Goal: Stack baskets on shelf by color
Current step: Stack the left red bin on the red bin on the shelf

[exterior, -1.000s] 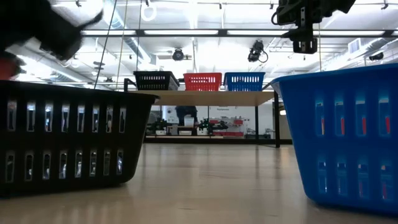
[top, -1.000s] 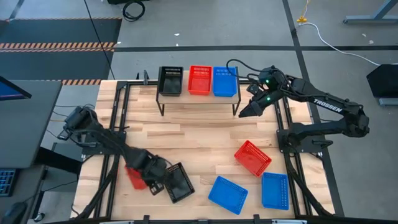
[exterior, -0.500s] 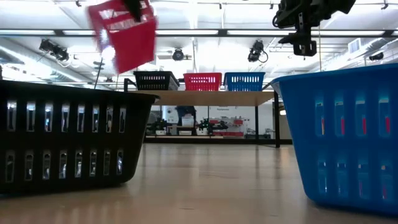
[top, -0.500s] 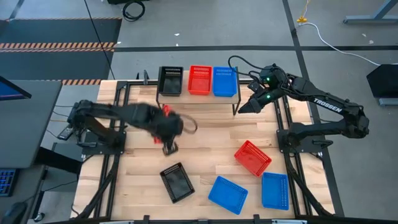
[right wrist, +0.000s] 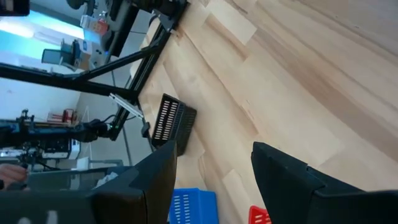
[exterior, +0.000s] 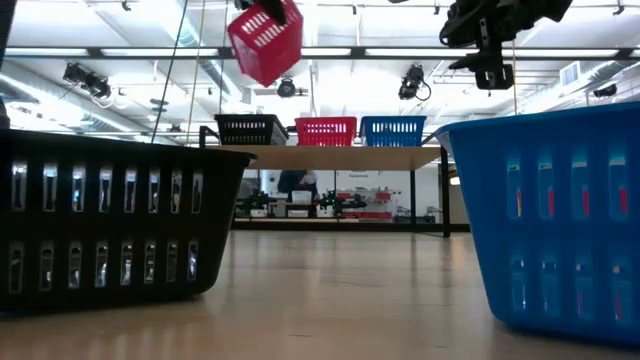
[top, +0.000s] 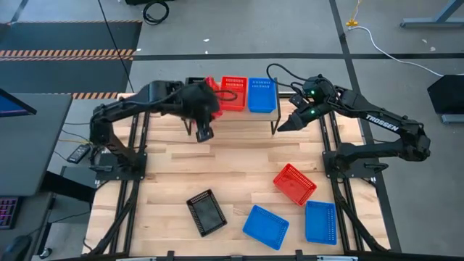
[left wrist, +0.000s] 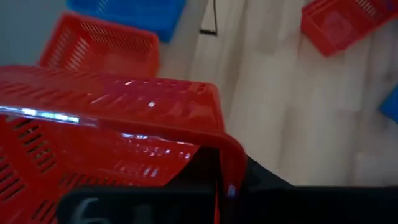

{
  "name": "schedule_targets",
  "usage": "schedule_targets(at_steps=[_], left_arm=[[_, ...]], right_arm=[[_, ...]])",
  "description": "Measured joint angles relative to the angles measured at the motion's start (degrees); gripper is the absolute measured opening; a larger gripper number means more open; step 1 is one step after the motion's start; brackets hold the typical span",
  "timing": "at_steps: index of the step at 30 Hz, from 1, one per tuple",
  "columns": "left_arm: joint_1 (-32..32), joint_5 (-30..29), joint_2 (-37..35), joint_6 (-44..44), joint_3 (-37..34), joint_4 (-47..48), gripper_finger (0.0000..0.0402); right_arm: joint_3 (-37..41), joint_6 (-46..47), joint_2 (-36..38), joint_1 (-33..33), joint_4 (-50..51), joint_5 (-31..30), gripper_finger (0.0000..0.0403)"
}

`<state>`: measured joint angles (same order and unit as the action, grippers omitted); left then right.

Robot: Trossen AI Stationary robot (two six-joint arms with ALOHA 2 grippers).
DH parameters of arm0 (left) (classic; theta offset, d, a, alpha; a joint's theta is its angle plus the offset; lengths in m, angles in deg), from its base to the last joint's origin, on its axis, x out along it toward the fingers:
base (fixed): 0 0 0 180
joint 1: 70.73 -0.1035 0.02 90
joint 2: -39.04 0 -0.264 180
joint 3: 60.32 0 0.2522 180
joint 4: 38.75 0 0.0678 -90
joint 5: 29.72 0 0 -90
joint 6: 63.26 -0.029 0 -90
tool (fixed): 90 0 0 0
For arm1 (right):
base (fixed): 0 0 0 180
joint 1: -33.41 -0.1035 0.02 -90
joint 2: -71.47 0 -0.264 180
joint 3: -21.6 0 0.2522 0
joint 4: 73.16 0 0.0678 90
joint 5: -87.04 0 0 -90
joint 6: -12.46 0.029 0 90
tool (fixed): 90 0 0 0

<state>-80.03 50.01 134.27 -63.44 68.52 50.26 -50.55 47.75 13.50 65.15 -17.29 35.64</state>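
Note:
My left gripper [top: 206, 90] is high over the shelf's left part, shut on a red basket [exterior: 265, 38] that hangs tilted in the air. The shelf [exterior: 330, 156] carries a black basket [exterior: 250, 129], a red basket [top: 233, 93] and a blue basket [top: 262, 94] side by side, each on its bottom. My right gripper [top: 286, 125] hovers open by the shelf's right end. On the table lie a black basket [top: 206, 212], a red basket [top: 294, 183] and two blue baskets [top: 265, 226] [top: 320, 221]. My left gripper holds the red basket by the rim of one end wall [left wrist: 219, 155]. The fingertips pinch that wall at its rim. The basket is lifted clear of table and shelf, and it hangs tilted [exterior: 265, 38].
Bare wood lies between the shelf and the baskets at the near edge. Black frame rails [top: 138, 145] run along both table sides. My right arm [top: 370, 119] reaches in from the right toward the shelf's right legs.
My left gripper has swung from the table's near left corner up and toward the far edge, carrying the red basket, which was lifted clear and now hangs over the shelf's left part. The black basket stayed on the table. My right gripper barely moved.

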Motion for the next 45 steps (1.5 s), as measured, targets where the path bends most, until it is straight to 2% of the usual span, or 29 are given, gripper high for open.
schedule_targets(at_steps=[9, 13, 25, 39, 45], left_arm=[[-6.7, -0.3, 11.1, -14.3, 13.4, -1.9, 0.0005], [-9.0, -0.1, 16.2, -19.4, 16.7, -2.7, 0.0005], [-10.8, 0.0, 23.8, -31.6, 16.9, -5.8, 0.0009], [-12.8, 1.3, 25.0, -33.0, 16.6, -4.5, 0.0012], [-12.8, 1.4, 25.0, -32.0, 16.6, -4.7, 0.0042]], right_arm=[[0.0, 4.2, 0.0, -0.1, -0.4, -3.0, 0.0213], [0.0, 5.5, 0.0, -0.5, -0.5, -3.2, 0.0213], [0.0, 5.7, 0.0, -0.7, -0.4, -3.7, 0.0213], [0.0, 5.1, 0.0, -0.7, -0.4, -4.1, 0.0213], [0.0, 4.7, 0.0, -0.7, -0.4, -4.1, 0.0213]])
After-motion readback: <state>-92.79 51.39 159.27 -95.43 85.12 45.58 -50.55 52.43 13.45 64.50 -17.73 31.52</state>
